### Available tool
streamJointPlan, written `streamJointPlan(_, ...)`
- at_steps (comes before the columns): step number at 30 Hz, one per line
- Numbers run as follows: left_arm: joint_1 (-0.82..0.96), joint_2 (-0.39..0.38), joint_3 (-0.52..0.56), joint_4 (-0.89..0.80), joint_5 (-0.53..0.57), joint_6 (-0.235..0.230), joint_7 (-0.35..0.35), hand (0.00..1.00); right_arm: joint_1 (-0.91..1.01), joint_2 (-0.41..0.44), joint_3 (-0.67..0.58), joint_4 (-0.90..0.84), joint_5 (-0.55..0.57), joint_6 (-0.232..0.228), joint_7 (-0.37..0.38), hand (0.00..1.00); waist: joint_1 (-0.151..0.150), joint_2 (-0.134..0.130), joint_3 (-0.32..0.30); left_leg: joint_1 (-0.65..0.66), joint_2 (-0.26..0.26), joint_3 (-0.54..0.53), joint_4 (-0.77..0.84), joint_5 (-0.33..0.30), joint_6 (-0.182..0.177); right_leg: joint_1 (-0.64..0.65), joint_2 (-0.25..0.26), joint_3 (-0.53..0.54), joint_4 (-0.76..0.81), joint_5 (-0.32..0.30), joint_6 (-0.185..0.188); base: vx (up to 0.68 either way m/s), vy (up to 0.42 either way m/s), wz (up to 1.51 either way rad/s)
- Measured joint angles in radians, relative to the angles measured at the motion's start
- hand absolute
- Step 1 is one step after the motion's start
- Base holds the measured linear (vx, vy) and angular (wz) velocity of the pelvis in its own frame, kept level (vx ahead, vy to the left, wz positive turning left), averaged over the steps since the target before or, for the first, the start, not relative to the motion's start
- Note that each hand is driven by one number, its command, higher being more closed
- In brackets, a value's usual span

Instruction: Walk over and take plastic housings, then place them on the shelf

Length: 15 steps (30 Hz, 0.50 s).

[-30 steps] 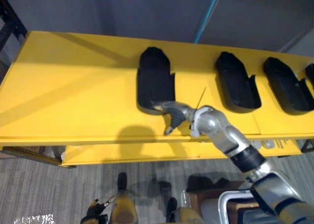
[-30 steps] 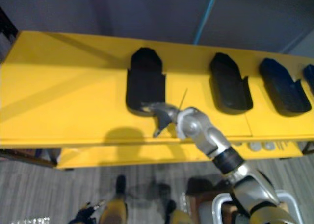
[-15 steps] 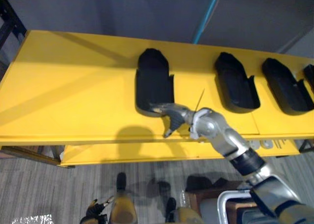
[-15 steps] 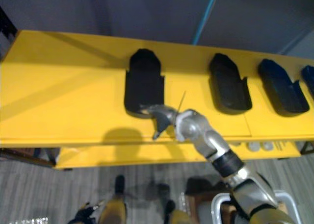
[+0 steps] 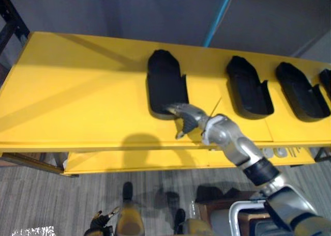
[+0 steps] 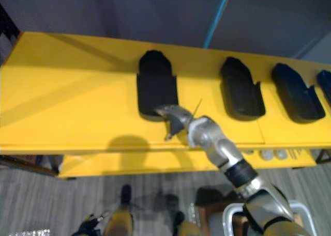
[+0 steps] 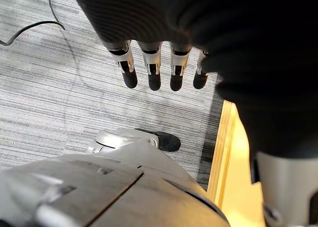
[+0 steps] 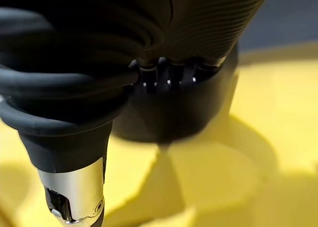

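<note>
The long yellow shelf (image 5: 77,91) spans the scene, with one lower yellow level (image 5: 155,161) showing beneath its front edge and grey carpeted floor (image 7: 49,98) below. Four black plastic housings lie on the shelf's top, side by side and apart from one another. They are the leftmost housing (image 5: 164,81), a second housing (image 5: 247,86), a third housing (image 5: 300,89) and a fourth housing (image 5: 327,77), which the right edge of the head views cuts off. The right hand (image 5: 187,118) reaches in over the shelf's front edge. Its fingers (image 6: 166,110) are fairly straight and touch the near end of the leftmost housing, while its thumb (image 5: 180,134) points down, apart from them and clear of the housing. It grips nothing. The left hand (image 7: 154,68) hangs over the floor beside the shelf's edge, its fingers straight and spread a little, holding nothing.
</note>
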<state>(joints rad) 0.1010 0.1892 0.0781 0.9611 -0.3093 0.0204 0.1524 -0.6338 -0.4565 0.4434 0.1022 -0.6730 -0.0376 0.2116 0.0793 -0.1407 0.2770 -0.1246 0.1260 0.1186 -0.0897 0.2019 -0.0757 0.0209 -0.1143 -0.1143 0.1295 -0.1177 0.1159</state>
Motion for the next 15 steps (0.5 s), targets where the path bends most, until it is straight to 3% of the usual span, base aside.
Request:
streamJointPlan(2,0.003,0.0,0.0,0.0,0.0,-0.008,-0.001,0.0,-0.001,0.0,-0.042,-0.002,0.043,-0.025,-0.073,0.0,-0.003,-0.002,-0.002,0.001,-0.001,-0.001,0.0,0.002,-0.003,0.01,0.0,-0.004,-0.01,0.006,0.002,0.03,-0.007,0.03)
streamJointPlan(5,0.011,-0.001,0.007,0.001,0.004,-0.022,-0.003,0.0,-0.001,0.0,-0.068,-0.022,0.088,-0.047,-0.102,0.0,-0.011,-0.006,-0.008,0.002,-0.003,-0.003,0.0,0.002,-0.004,0.019,-0.002,-0.01,-0.025,0.012,0.004,0.03,-0.005,0.03)
streamJointPlan(10,0.031,-0.003,0.02,0.005,0.011,-0.026,-0.006,0.0,0.002,-0.003,-0.081,-0.098,0.147,-0.057,-0.098,0.0,-0.033,-0.007,-0.047,0.005,-0.006,-0.004,-0.001,0.002,-0.005,0.029,-0.004,-0.011,-0.039,0.016,0.005,0.01,-0.001,0.0)
streamJointPlan(13,0.034,-0.004,0.029,0.008,0.015,-0.02,-0.009,0.0,0.02,-0.009,-0.151,-0.188,0.213,-0.054,-0.085,0.0,-0.041,-0.005,-0.064,0.022,-0.003,0.0,-0.001,-0.006,-0.009,0.042,-0.002,-0.007,-0.042,0.017,0.003,-0.02,-0.006,-0.06)
streamJointPlan(15,0.036,-0.005,0.031,0.032,0.016,-0.015,-0.009,0.0,0.057,-0.022,-0.225,-0.277,0.33,-0.037,-0.071,0.0,-0.048,-0.004,-0.104,0.029,0.002,0.01,-0.002,-0.012,-0.008,0.043,0.002,0.008,-0.05,0.022,-0.001,0.0,-0.003,-0.15)
